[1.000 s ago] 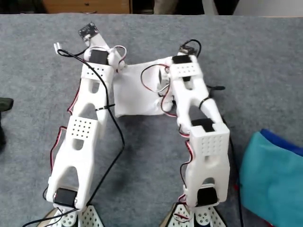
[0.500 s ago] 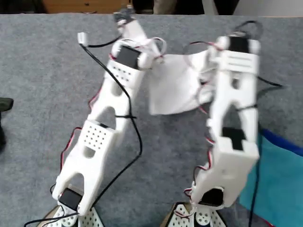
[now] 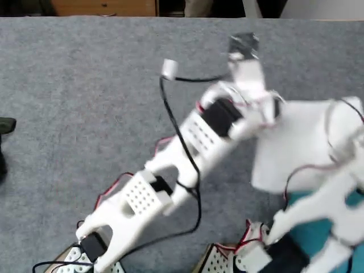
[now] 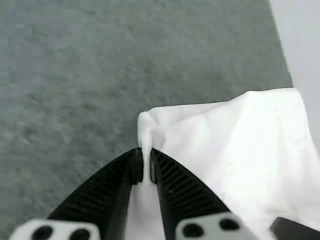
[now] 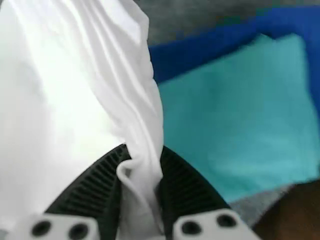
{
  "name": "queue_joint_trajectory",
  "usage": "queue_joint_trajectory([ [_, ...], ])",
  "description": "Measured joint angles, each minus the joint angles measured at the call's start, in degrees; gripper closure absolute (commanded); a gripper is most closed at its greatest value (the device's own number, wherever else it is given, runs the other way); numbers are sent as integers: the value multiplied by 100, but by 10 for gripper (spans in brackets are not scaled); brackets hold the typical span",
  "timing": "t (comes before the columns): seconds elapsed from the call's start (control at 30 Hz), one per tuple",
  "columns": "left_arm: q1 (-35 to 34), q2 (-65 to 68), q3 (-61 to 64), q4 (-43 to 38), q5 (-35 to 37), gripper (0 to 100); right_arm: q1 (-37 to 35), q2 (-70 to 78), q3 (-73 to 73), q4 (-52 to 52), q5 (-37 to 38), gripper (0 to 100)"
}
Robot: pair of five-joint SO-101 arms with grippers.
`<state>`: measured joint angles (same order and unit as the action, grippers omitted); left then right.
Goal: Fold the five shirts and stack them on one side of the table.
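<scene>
My left gripper [image 4: 144,162] and right gripper [image 5: 142,156] have matt black plastic fingers, ribbed inside. The white shirt [image 4: 240,150] is thin, soft cloth, creased. The teal shirt [image 5: 240,115] is smooth matt cloth. The grey table cover [image 3: 85,85] looks rough, like felt.

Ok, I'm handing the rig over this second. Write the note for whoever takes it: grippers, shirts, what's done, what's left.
Left gripper: shut on a corner of the white shirt.
Right gripper: shut on another edge of it.
The white shirt is held above the teal shirt, which lies on a blue shirt at the table's right side.
Done: two shirts stacked, white one apparently folded.
Left: lower it onto the stack, release, then any remaining shirts.
</scene>
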<state>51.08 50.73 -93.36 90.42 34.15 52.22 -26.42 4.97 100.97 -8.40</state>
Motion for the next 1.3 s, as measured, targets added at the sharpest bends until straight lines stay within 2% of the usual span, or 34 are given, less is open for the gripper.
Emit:
queue_joint_trajectory([
  [0.2, 905, 0, 0, 9, 0, 982, 1916, -642, 1020, -800, 826, 993],
  [0.4, 1336, 0, 141, -352, 0, 982, 2813, -651, 1829, -1459, 1433, 990],
  [0.53, 1354, 0, 176, -440, 0, 982, 2892, -651, 2084, -1609, 1864, 988],
  [0.6, 1354, 0, 176, -440, 0, 965, 2910, -651, 2084, -1609, 1969, 947],
  [0.73, 1354, 0, 176, -352, 0, 826, 2936, -651, 2110, -1609, 1969, 756],
  [0.87, 1354, 0, 176, 18, 0, 810, 2971, -651, 2110, -1618, 2013, 559],
  [0.97, 1354, 0, 176, 158, -26, 812, 2971, -651, 2110, -1618, 2031, 465],
  [1.13, 1116, 0, 176, 360, -466, 812, 2971, -941, 2110, -1618, 2040, 447],
  [1.3, 431, -176, 176, 738, -897, 812, 2945, -1644, 2110, -1591, 2040, 448],
])
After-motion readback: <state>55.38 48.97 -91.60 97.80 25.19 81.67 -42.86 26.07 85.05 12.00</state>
